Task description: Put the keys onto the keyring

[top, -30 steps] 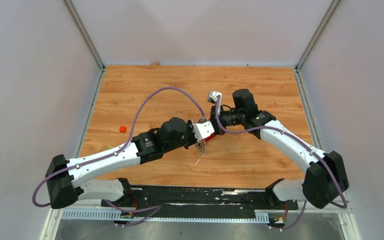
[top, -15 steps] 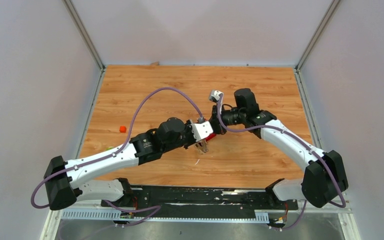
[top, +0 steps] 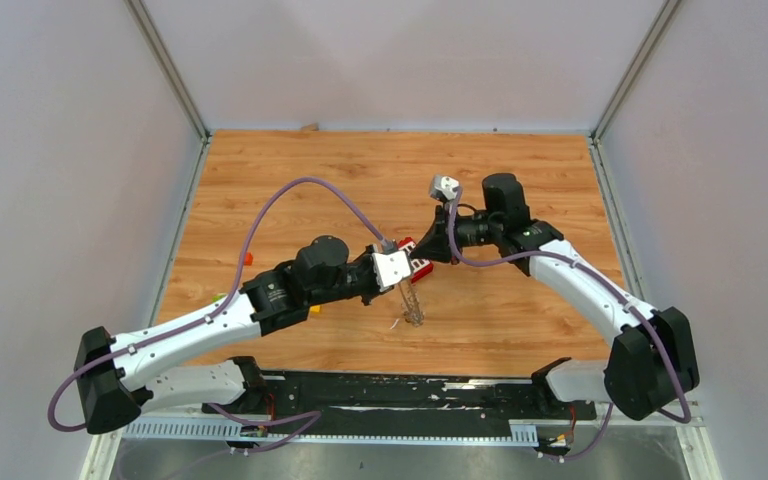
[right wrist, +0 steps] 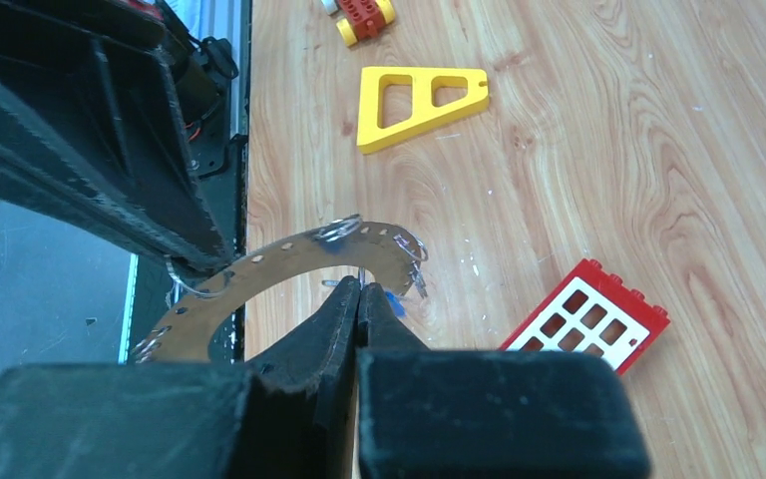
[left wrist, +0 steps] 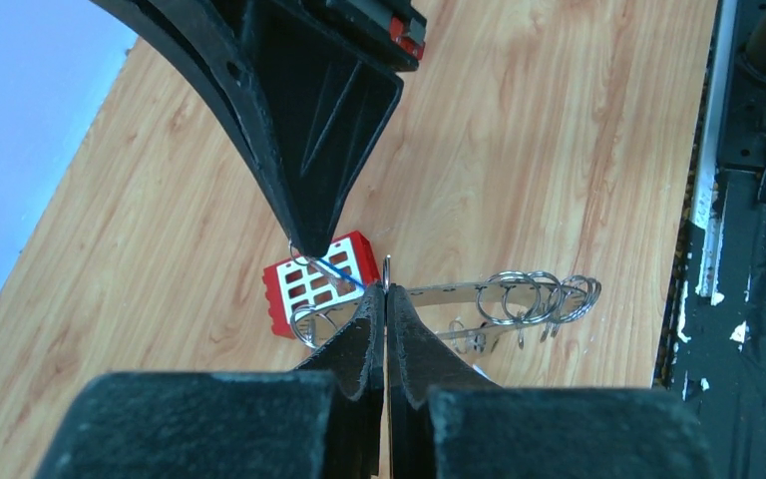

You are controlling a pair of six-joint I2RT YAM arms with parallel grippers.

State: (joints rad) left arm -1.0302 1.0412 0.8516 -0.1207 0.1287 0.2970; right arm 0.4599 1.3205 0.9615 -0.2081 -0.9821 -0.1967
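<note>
Pale wood-grain counter (top: 520, 170), walled in white on three sides, carries two robot arms that meet near its middle. The left tool (left wrist: 386, 302), jaws pressed tight together, pinches the keyring (left wrist: 459, 292) at its upper edge. The thin grey band hangs down from the tips, just on the near side of a red block (top: 418, 264). Whether the band's lowest point touches the wood cannot be told. Small silvery split rings (left wrist: 544, 295) bunch along one stretch of the band, with a few more spaced around its curve.

The right tool (right wrist: 359, 299) reaches in from the far right and is likewise clamped shut. It nips what looks like the blue key (right wrist: 392, 298) right against the band. The tips of the two tools sit close together but apart.

The red block, its face set with white squares, lies flat on the counter below and behind the tools. Further left, a yellow triangular frame (right wrist: 424, 100) lies flat, largely covered by the left arm in the overhead view. A red-and-yellow toy piece (right wrist: 364, 18) lies just beyond it. A small orange piece (top: 248, 258) rests toward the counter's left side, well apart from the tools.
</note>
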